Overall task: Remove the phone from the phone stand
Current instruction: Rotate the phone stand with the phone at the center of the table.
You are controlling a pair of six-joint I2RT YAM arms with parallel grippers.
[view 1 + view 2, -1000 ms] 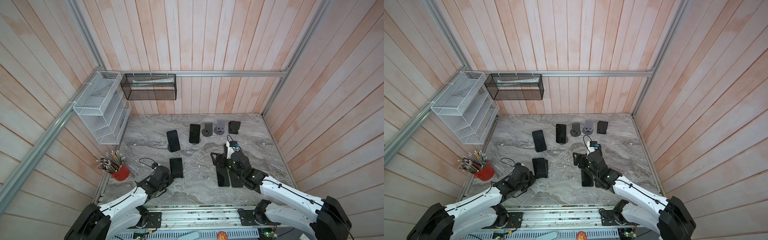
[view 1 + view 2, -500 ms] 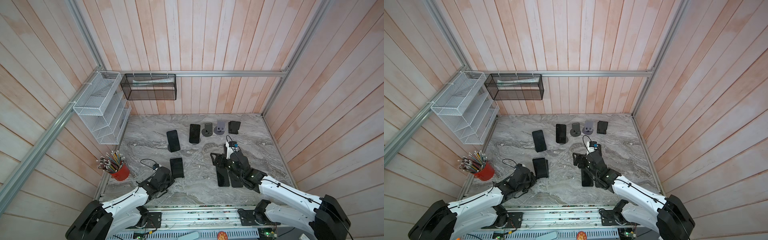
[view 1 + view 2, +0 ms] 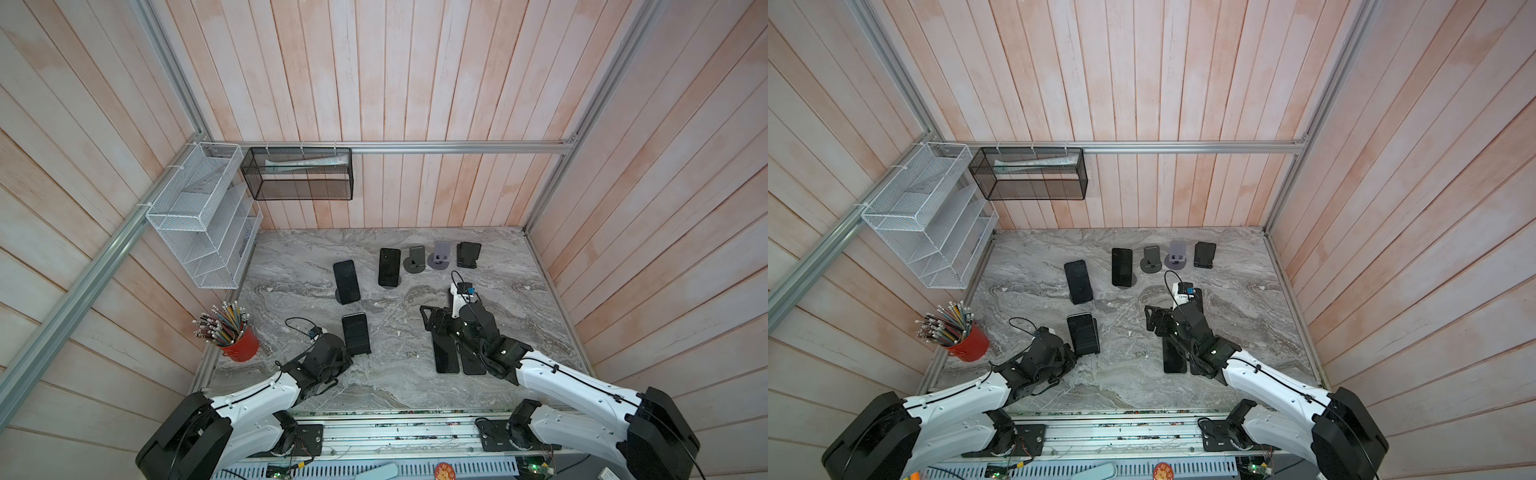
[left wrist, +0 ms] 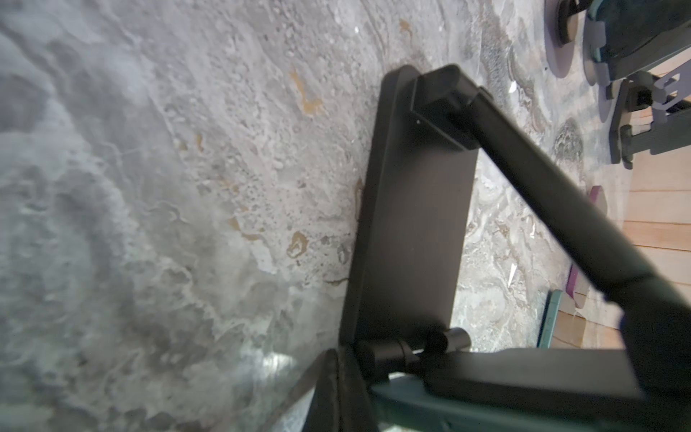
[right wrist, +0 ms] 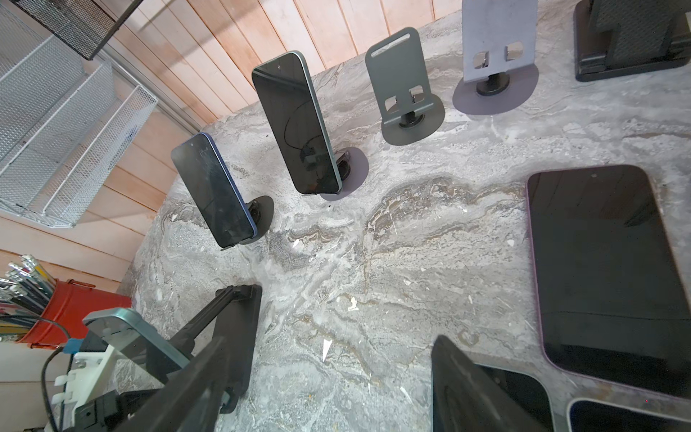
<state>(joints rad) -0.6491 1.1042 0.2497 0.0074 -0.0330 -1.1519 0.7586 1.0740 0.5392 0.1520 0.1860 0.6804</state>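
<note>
Table-top trial: a phone (image 3: 355, 338) leans upright on a black folding stand (image 4: 407, 224) on the marble table (image 3: 415, 386). It is a short way to the right of the red cup (image 3: 243, 347) of pencils and nearer to the cup than any other handset. The left gripper (image 3: 345, 356) sits low at the phone's near bottom edge, between the stand and the red cup. Its jaws are pressed together, but it is not clear whether they pinch the phone or only touch it. In the left wrist view the stand's flat base lies on the marble, its hinged arm rising toward the teal-edged handset.

Well to the right of the red cup, the right gripper (image 3: 436, 322) hangs over the table with jaws spread. The right wrist view shows bare marble between its fingers (image 5: 467, 385). Under that arm lies a pair of flat phones (image 3: 446, 357), with a purple-edged phone (image 5: 605, 269) flat just beyond them.

Farther back from the red cup, a blue-edged phone (image 5: 213, 190) and a green-edged phone (image 5: 295, 123) stand on round bases. To their right are a dark grey stand (image 5: 404, 86), a pale grey stand (image 5: 493, 45) and a blocky black stand (image 5: 632, 33). A white wire rack (image 3: 199, 216) hangs on the wall above and behind the red cup.
</note>
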